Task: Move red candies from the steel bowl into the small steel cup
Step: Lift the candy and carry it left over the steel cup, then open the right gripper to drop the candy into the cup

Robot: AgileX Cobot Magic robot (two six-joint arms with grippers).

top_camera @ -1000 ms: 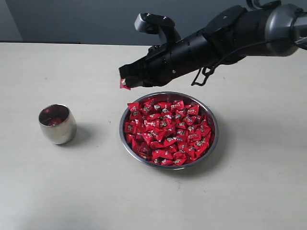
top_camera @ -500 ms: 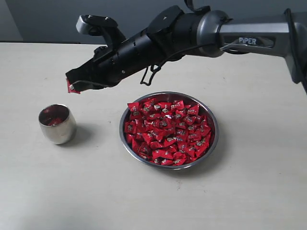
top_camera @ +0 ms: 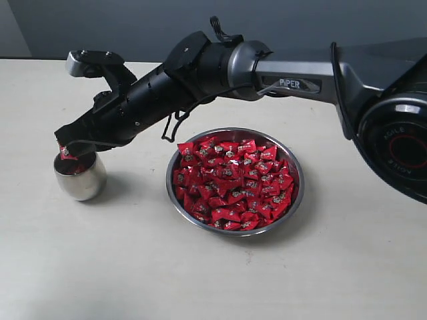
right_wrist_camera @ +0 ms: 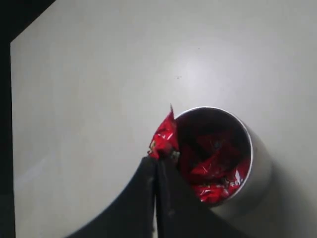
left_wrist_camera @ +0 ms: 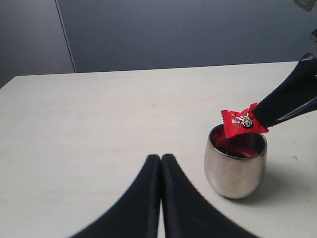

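The steel bowl (top_camera: 297,175) sits mid-table, heaped with red candies (top_camera: 232,183). At the left stands the small steel cup (top_camera: 81,180), with red candies (right_wrist_camera: 213,161) showing inside it. My right gripper (top_camera: 65,150) reaches across from the right and hangs just above the cup's rim, shut on one red candy (left_wrist_camera: 242,121) pinched at its tips. In the right wrist view that candy (right_wrist_camera: 163,136) is over the cup's edge (right_wrist_camera: 250,148). My left gripper (left_wrist_camera: 161,158) is shut and empty, held well above the table, back from the cup (left_wrist_camera: 235,166).
The pale table (top_camera: 100,267) spreads around the bowl and cup. The right arm's long black and grey body (top_camera: 200,73) stretches above the table behind the bowl. A dark wall (left_wrist_camera: 173,29) stands beyond the table's far edge.
The right arm has swung left from above the bowl's far rim, carrying the red candy, and has come down to just over the cup.
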